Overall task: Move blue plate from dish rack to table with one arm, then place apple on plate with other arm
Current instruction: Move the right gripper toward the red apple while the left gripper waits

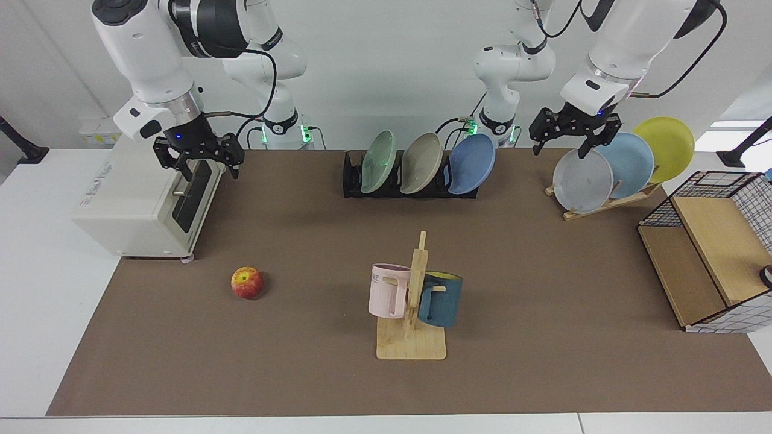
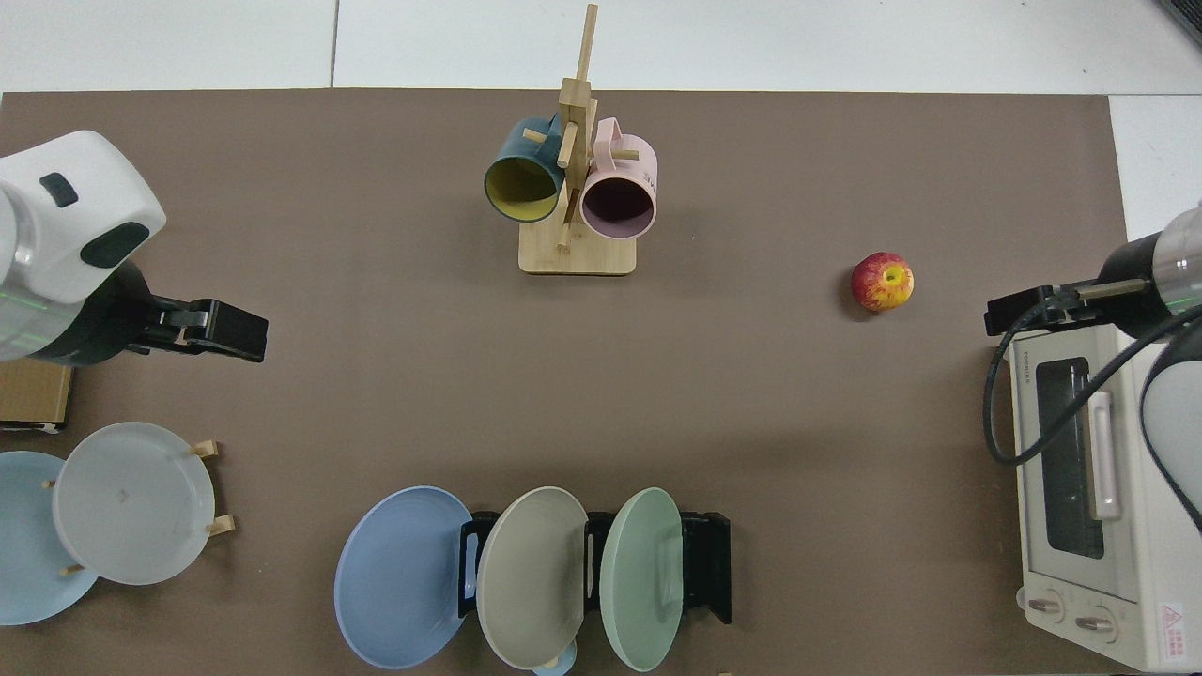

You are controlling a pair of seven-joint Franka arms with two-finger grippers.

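Observation:
The blue plate [image 1: 473,163] [image 2: 399,577] stands on edge in the end slot of the black dish rack [image 1: 353,178] [image 2: 714,563], at the back of the brown mat covering the table [image 1: 301,374]. The red apple [image 1: 247,282] [image 2: 883,281] lies alone on the mat in front of the toaster oven. My left gripper [image 1: 560,150] [image 2: 221,330] hangs open above the wooden plate stand, holding nothing. Over the toaster oven's front, my right gripper [image 1: 199,169] [image 2: 1019,310] is open too and empty. Both are well away from the plate and the apple.
A beige plate [image 1: 421,163] and a green plate [image 1: 379,161] share the rack. A wooden stand [image 1: 603,205] holds grey, pale blue and yellow plates. A mug tree [image 1: 416,301] with two mugs stands mid-table. The toaster oven [image 1: 139,205] and a wire shelf [image 1: 705,259] flank the mat.

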